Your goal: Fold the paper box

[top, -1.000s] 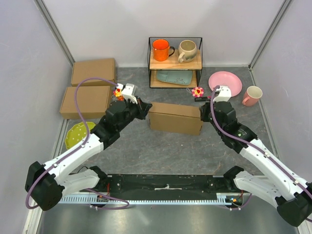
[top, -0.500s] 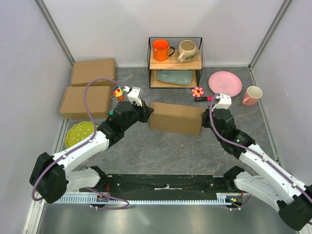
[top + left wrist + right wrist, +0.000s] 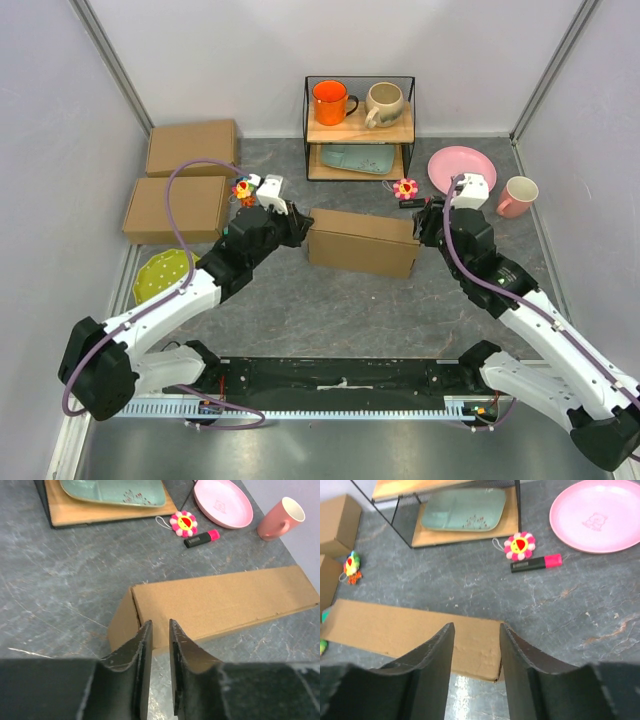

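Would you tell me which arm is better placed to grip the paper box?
Right, probably: the right pincer stands open over an end of the paper box, while the left pincer is barely parted.

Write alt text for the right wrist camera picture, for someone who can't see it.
The right gripper hangs open over one end of a closed brown cardboard box on a grey table. Beyond lie a flower charm, a pink marker, a pink plate and a green tray on a wooden shelf.
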Controlling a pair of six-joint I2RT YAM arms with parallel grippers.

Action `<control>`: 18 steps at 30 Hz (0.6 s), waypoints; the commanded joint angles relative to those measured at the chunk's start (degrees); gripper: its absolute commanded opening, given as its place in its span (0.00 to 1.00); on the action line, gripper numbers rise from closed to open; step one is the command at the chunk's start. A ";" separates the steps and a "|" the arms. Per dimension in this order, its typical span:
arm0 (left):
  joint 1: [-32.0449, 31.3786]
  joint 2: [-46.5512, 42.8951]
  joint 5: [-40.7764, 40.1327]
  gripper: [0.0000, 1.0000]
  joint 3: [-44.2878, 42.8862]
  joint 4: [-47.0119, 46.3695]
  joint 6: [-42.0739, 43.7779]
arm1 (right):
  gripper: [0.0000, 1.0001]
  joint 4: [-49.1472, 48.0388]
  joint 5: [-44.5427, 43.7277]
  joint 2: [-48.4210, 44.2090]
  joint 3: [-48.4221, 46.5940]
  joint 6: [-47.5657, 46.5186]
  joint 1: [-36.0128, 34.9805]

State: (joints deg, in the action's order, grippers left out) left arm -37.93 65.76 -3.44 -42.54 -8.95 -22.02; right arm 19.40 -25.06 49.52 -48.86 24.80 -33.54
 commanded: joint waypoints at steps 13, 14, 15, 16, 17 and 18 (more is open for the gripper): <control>3.22 4.47 5.89 0.21 -1.06 -3.08 -3.20 | 0.48 -0.59 -0.96 3.48 6.67 3.06 0.23; 3.22 4.12 7.73 0.20 0.78 -4.66 -3.99 | 0.47 -0.68 -0.78 3.22 8.07 3.41 0.23; 3.22 3.94 8.36 0.18 1.49 -5.02 -4.43 | 0.46 -0.68 -0.61 2.52 8.60 3.59 0.23; 3.22 3.85 8.97 0.17 2.20 -5.29 -4.87 | 0.44 -0.68 -0.26 2.25 9.74 3.77 0.23; 3.22 3.68 10.02 0.14 3.16 -5.29 -5.22 | 0.43 -0.50 0.01 1.82 10.18 3.85 0.23; 3.22 3.50 10.56 0.12 3.60 -5.20 -5.49 | 0.41 -0.41 0.36 1.55 10.62 3.94 0.23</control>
State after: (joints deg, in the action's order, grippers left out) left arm -34.39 69.67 0.78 -42.19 -13.13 -24.27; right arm 16.32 -26.85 51.83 -41.43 27.90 -33.47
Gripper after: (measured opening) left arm 0.155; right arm 0.436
